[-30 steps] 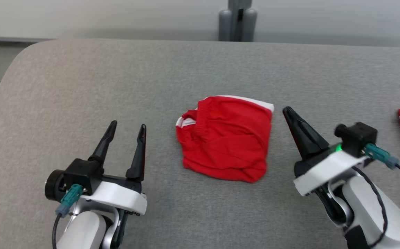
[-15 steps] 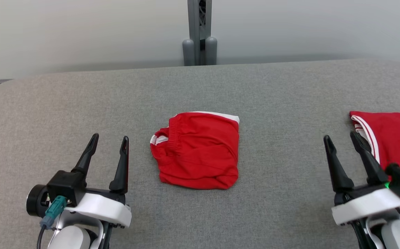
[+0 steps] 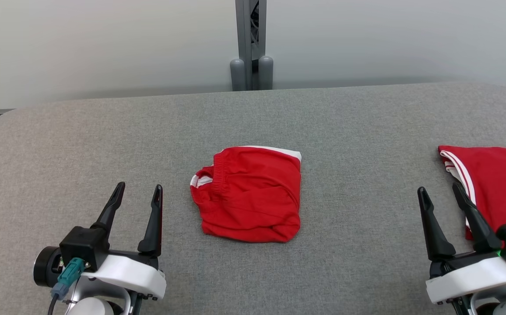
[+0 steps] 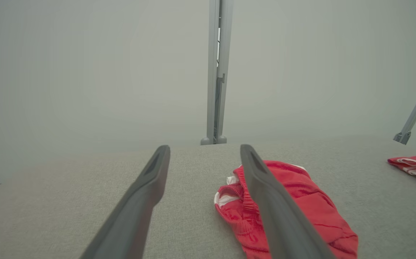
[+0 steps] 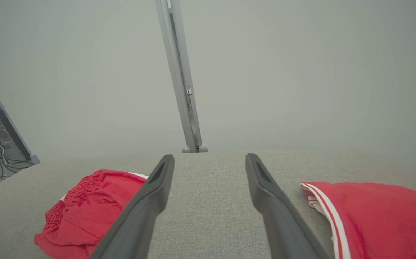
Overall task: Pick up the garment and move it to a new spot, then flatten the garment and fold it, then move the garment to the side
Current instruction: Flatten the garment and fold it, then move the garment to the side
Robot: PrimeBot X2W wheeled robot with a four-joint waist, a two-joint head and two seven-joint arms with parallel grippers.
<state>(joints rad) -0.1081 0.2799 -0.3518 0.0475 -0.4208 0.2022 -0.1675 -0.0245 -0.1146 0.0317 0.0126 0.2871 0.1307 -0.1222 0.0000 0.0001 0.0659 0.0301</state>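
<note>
grey table (image 3: 104,131) holds red garment (image 3: 248,197); left end effector (image 3: 139,187) and right end effector (image 3: 438,188) gape empty.

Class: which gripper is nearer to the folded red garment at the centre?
Left. The left gripper hangs near the left edge of the folded red garment; the right gripper is farther off on its right, beside a striped red garment.

Your head camera looks forward and down on the grey fabric tabletop (image 3: 367,122), with the folded red shorts (image 3: 248,194) at centre. Your left wrist camera sits low and close, just left of the shorts, facing the far wall (image 3: 104,43). Your right wrist camera sits low, well to their right. All three views share the shorts and the grey post (image 3: 251,43) behind them.
</note>
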